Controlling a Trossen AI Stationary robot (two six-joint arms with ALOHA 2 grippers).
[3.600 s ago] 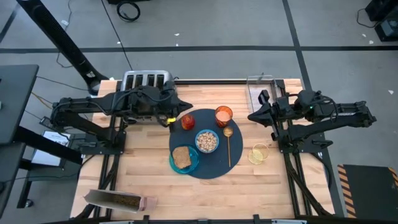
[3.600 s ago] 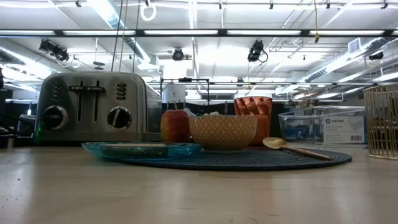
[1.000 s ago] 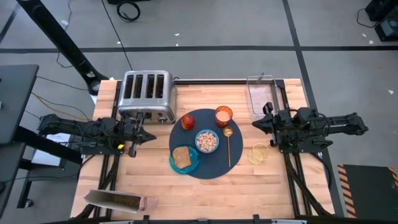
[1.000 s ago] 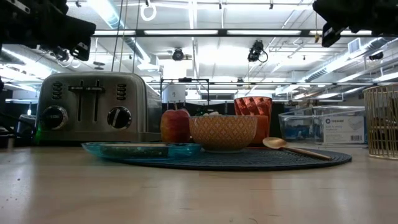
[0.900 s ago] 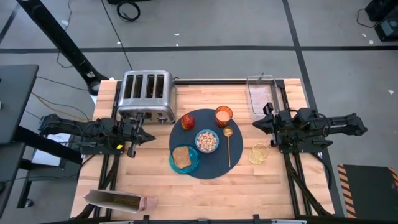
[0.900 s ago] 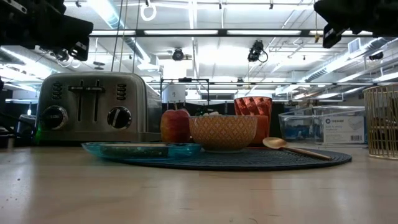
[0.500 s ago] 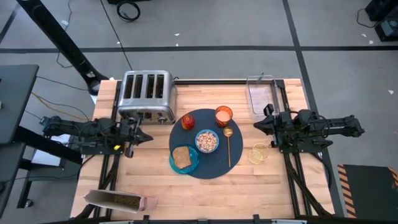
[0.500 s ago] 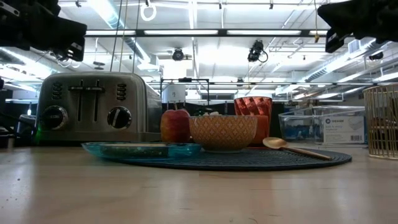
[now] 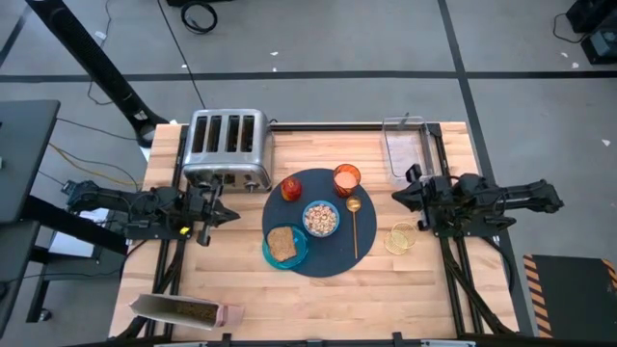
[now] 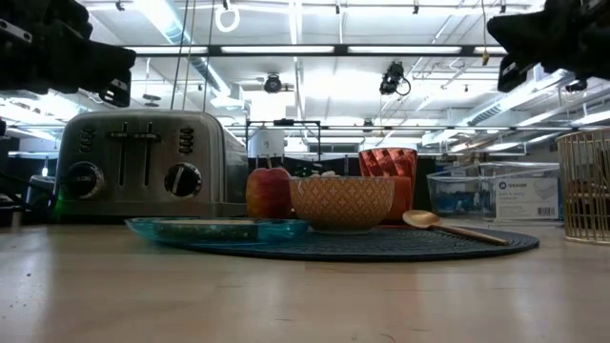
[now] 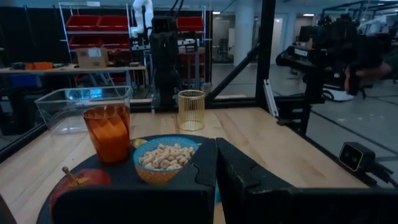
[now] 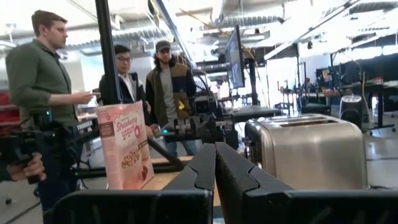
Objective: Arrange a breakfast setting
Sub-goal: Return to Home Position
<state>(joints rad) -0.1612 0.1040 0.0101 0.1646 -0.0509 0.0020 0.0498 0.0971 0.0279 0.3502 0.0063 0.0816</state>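
Note:
A round dark-blue mat [image 9: 328, 253] lies mid-table. On it stand a small blue bowl [image 9: 321, 219] of cereal, an orange cup [image 9: 346, 179] and a red apple [image 9: 291, 188]. A gold spoon [image 9: 354, 222] lies along the mat's right part. A toast slice [image 9: 281, 245] lies on a teal plate [image 9: 298, 253] at the mat's near-left edge. My left gripper [image 9: 227, 214] hovers shut left of the mat, pointing at it [image 11: 216, 168]. My right gripper [image 9: 397, 197] hovers shut right of the mat [image 12: 215, 165]. Neither holds anything.
A steel toaster [image 9: 228, 146] stands far left of the mat. A clear container [image 9: 403, 149] sits at the far right, with a gold wire cup [image 9: 401, 237] nearer. A cereal box [image 9: 183, 310] lies at the near left. People stand beyond the table's left side.
Both grippers have sunk a lot where they hover at the table's left and right sides, and both have stayed shut. Nothing on the mat has moved.

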